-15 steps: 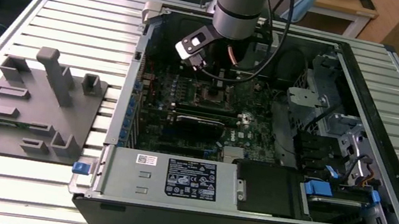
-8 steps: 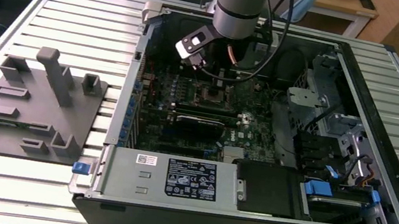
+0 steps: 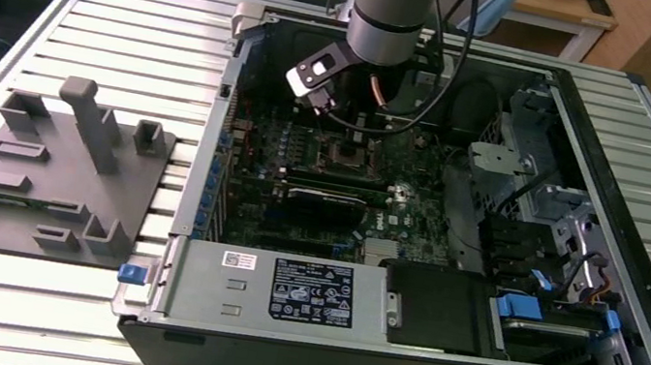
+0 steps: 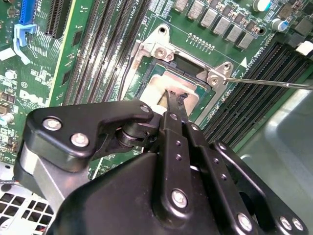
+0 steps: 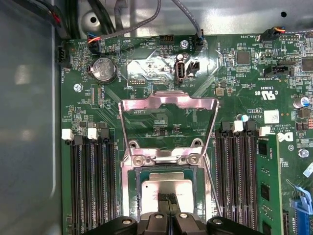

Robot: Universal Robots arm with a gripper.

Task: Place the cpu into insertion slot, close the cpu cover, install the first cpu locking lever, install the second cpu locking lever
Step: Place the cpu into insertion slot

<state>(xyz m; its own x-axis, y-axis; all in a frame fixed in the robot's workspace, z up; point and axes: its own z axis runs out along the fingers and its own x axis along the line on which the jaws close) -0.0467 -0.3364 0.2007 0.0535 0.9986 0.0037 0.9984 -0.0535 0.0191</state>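
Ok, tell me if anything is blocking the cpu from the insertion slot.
Nothing visible. The cpu cover is swung open, off the insertion slot, and the cpu lies within the slot's rim, under the end effector tips.

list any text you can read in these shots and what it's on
The Dell logo and the UL mark on the motherboard can be read with confidence.
power supply label, exterior view: white print, too small to read.
motherboard, first wrist view: other white lettering, too small and blurred.
white sticker on the motherboard: print too small.

Silvery-grey cpu (image 5: 164, 185), green motherboard (image 5: 83, 117), black end effector (image 5: 167, 198)
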